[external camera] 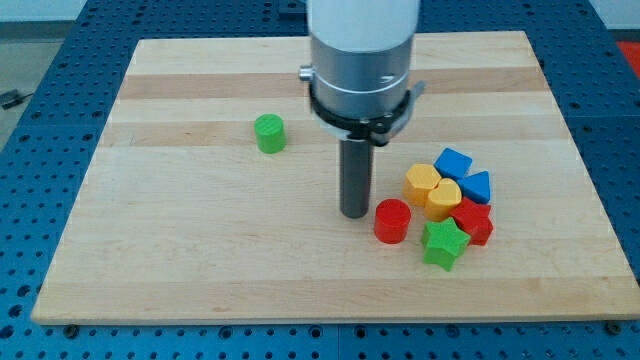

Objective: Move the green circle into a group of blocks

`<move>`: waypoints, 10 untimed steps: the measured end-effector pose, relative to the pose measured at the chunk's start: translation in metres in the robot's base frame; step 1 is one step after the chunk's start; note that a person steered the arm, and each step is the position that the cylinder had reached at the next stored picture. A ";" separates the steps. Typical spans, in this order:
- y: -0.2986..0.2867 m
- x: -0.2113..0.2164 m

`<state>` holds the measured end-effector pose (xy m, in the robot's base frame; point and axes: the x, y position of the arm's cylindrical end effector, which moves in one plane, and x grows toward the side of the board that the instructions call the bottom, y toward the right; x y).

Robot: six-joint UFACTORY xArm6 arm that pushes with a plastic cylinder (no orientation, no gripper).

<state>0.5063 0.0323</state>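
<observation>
The green circle [269, 133] stands alone on the wooden board, left of centre. A group of blocks lies at the view's right: a red circle [392, 220], a green star [444, 244], a red star [473, 221], a yellow heart [444, 197], a yellow block [422, 182], a blue block [454, 162] and a blue triangle [477, 186]. My tip [354, 213] rests on the board just left of the red circle, well to the right of and below the green circle.
The wooden board [200, 260] lies on a blue perforated table [40, 110]. The arm's silver and white body [360, 60] hangs over the board's top centre.
</observation>
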 end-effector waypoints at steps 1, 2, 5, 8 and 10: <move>0.026 0.006; 0.043 0.014; -0.044 -0.054; -0.132 -0.195; -0.091 -0.138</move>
<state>0.3683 -0.0586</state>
